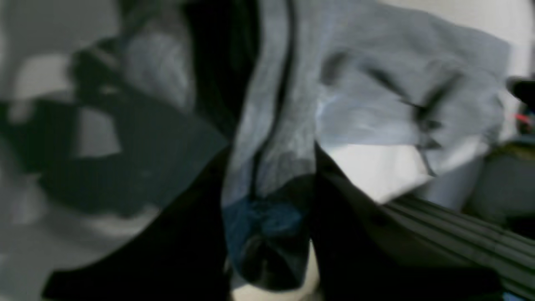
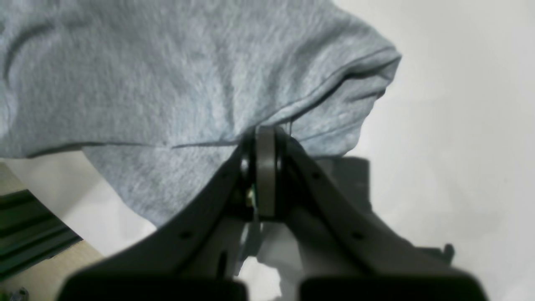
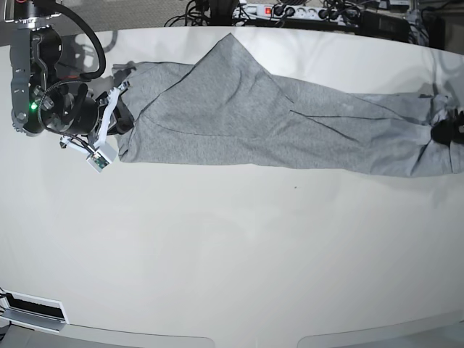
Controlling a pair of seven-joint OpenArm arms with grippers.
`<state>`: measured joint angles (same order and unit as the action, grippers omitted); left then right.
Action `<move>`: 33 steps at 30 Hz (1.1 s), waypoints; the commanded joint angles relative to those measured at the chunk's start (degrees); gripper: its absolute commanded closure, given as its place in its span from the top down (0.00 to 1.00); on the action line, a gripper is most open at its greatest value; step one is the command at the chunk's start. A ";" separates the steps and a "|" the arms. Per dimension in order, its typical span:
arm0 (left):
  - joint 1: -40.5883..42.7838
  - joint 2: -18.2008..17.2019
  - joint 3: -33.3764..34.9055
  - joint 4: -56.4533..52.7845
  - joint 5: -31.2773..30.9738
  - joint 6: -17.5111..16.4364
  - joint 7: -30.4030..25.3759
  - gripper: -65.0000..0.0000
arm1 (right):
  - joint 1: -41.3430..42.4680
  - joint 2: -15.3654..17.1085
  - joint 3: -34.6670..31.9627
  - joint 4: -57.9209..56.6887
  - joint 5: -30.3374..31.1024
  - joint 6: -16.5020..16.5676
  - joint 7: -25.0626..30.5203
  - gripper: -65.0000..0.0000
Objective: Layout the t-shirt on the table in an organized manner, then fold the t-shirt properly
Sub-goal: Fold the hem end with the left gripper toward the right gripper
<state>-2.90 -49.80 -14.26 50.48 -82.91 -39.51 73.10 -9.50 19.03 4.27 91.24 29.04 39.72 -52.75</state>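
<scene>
Off-white table [image 3: 232, 268], glossy and bare across its whole near half; the heather-grey t-shirt [image 3: 275, 127] lies only in the far half, pulled into a long band running left to right. Layout stage, part done: the cloth is stretched taut between 2 tools but remains doubled and creased, with diagonal wrinkles and no flat outline of body and sleeves visible. At the left end of the band, the right tool [image 2: 265, 138] is clamped on a hemmed edge of the shirt, its jaws pressed together on the fabric in the right wrist view. At the right end, the left tool [image 3: 444, 130] holds the bunched cloth above the table; the left wrist view is blurred, yet grey fabric with a dark seam runs down between its dark jaws, so it appears closed on the shirt. Judged remaining: spreading the shirt flat and squared, then every fold. Beyond the far edge lie cables and a power strip [image 3: 290, 11].
</scene>
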 commanded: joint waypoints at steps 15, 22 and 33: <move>-1.33 5.07 -0.52 24.94 -2.09 -0.49 6.90 0.00 | 0.63 0.66 0.28 1.03 1.18 0.28 1.53 0.00; -0.61 15.34 -0.50 26.88 -2.09 -0.49 6.90 0.00 | 0.66 0.66 0.28 1.03 1.18 0.28 1.57 0.00; -0.63 25.81 -0.39 26.88 -2.09 -0.49 6.90 0.00 | 0.66 0.66 0.28 1.03 1.18 0.28 1.70 0.00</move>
<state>-2.55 -23.14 -14.26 76.51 -83.35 -39.70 80.88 -9.50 19.03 4.27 91.24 29.17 39.72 -52.10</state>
